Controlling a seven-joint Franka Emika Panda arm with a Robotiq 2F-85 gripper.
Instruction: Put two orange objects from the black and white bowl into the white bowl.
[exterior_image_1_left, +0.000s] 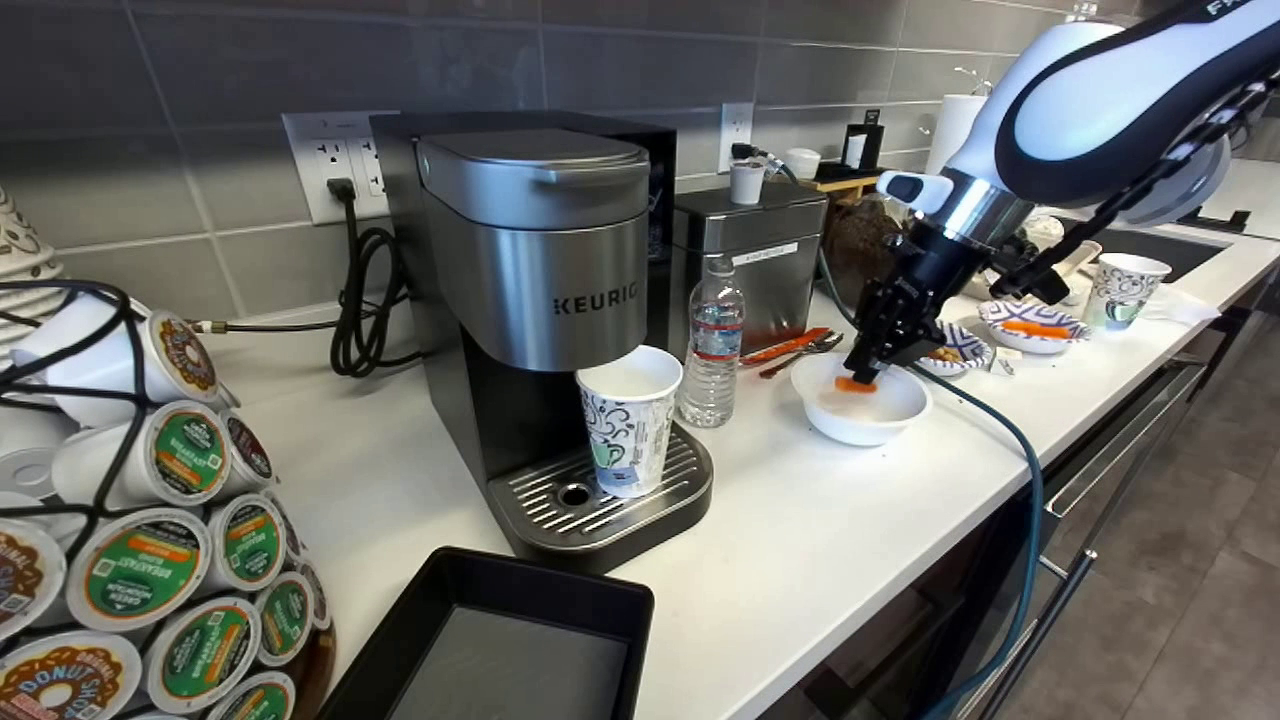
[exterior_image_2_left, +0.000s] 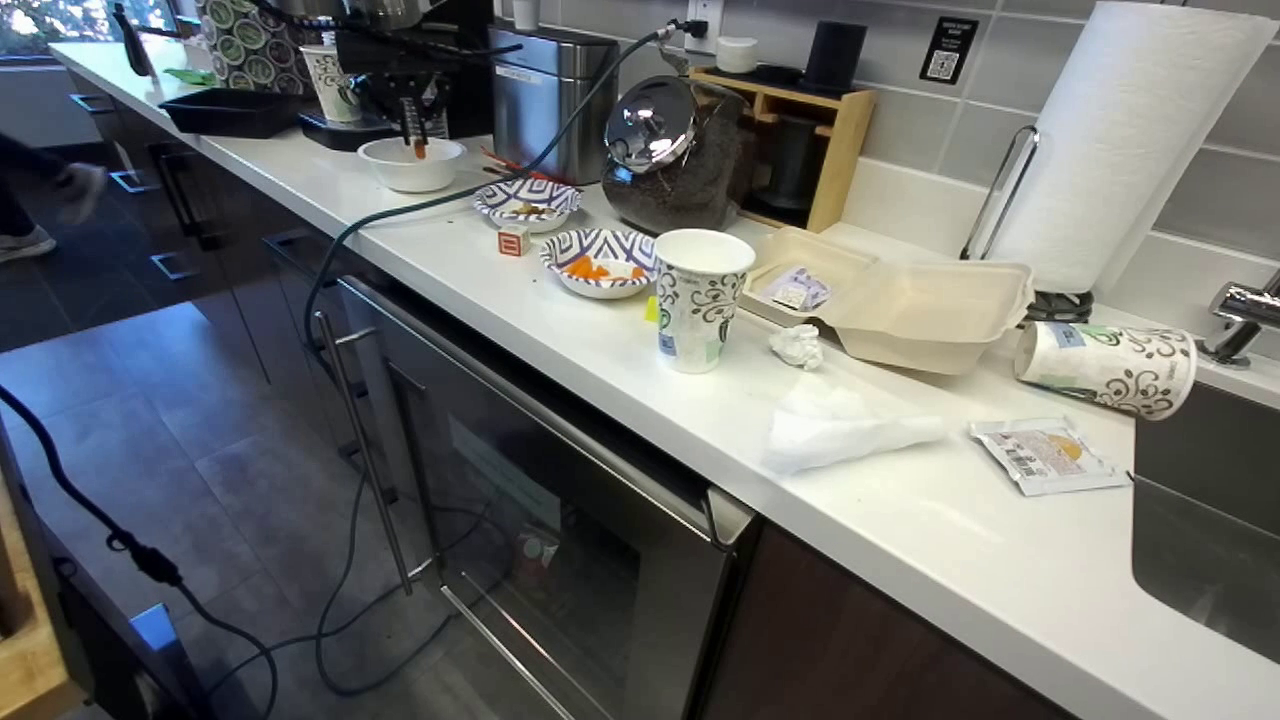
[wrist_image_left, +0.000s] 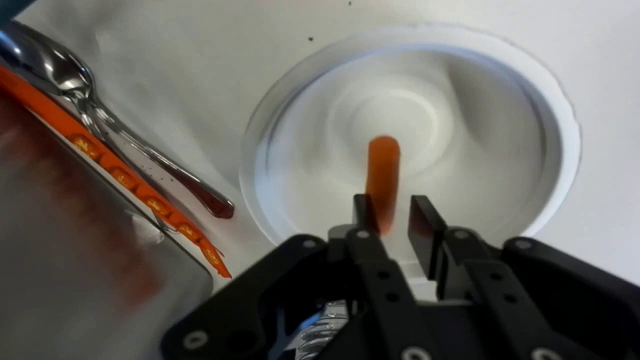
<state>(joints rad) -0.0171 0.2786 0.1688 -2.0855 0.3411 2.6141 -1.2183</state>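
Note:
A long orange piece shows in the wrist view between the black fingers of my gripper. It lies against the left finger, with a gap to the right finger, so the jaws stand open. Both are over the white bowl. In both exterior views the gripper points down into the white bowl, with the orange piece at its tips. I cannot tell whether the piece touches the bowl. The patterned bowl holds several orange pieces; it also shows in an exterior view.
A second patterned bowl with brownish bits stands between the two bowls. A water bottle, cutlery and an orange wrapper lie close to the white bowl. A blue-green cable crosses the counter beside it. A paper cup stands by the patterned bowl.

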